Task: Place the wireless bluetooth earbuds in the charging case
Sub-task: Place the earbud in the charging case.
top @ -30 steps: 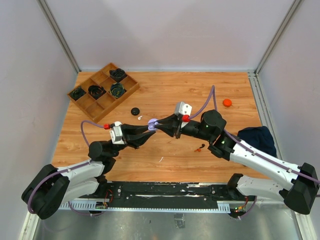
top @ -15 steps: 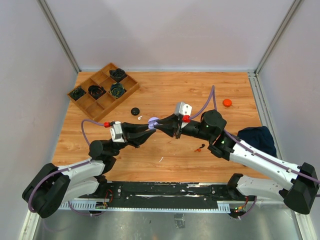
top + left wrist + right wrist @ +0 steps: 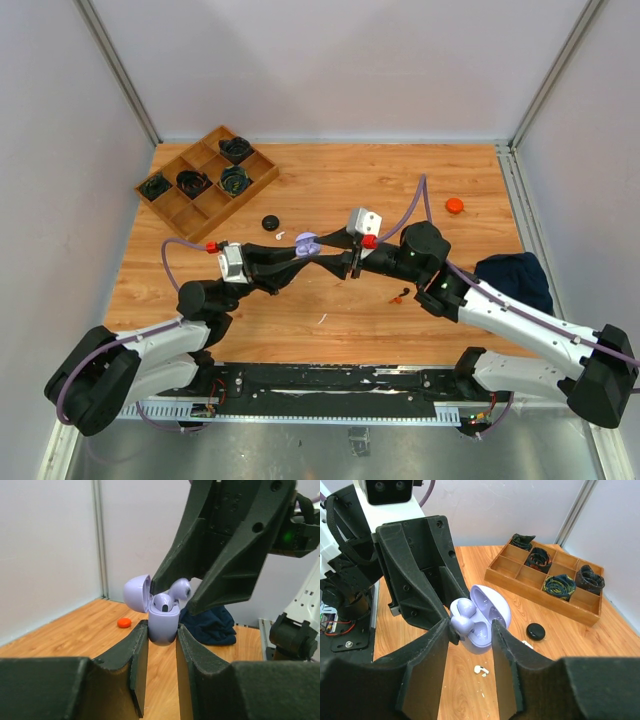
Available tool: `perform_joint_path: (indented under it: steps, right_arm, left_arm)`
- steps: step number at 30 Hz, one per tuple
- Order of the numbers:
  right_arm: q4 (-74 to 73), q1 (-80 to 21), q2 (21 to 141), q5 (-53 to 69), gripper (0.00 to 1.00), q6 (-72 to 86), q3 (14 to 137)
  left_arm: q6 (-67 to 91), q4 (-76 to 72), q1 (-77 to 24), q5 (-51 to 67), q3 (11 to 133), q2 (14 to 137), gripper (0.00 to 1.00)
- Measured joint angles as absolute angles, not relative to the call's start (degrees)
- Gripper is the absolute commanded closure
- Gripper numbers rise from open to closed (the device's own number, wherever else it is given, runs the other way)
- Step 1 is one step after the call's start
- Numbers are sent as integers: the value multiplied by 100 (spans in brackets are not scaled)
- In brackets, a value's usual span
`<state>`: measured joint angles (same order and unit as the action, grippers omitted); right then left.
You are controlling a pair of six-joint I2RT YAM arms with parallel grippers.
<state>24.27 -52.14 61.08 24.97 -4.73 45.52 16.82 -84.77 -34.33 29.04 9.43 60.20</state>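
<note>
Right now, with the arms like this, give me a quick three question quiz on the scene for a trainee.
1. Which gripper clamps the pale purple charging case? A left, B right.
2. True or false: the case's lid is shut.
3. How many pale purple earbuds show at the case?
Key: 1 A, the left gripper. 2 False, it stands open. 3 Two: one seated, one raised between the fingers of the right gripper.

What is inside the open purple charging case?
One earbud is seated in the charging case; a second earbud stands higher between the right gripper's fingers. Its stem and the slots beneath are hidden.
</note>
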Motion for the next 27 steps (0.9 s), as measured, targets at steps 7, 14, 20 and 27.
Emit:
perform_joint_path:
  steps: [7, 14, 20, 27]
  right_arm:
    - [2346, -5238, 6042, 2327, 46, -556, 4547]
    - [2259, -5238, 5927, 1879, 33, -578, 4547]
    - [2248, -5238, 5933, 1474, 26, -471, 4547]
    - [2283, -5238, 6095, 1138, 25, -351, 4547]
  left_arm:
    - [1678, -8479, -3430, 2711, 943, 6069, 100]
    - [1503, -8471, -3433, 2526, 943, 6246, 100]
    - [1282, -8350, -3433, 2425, 943, 6259, 100]
    - [1114, -8326, -3433, 2418, 943, 6259, 100]
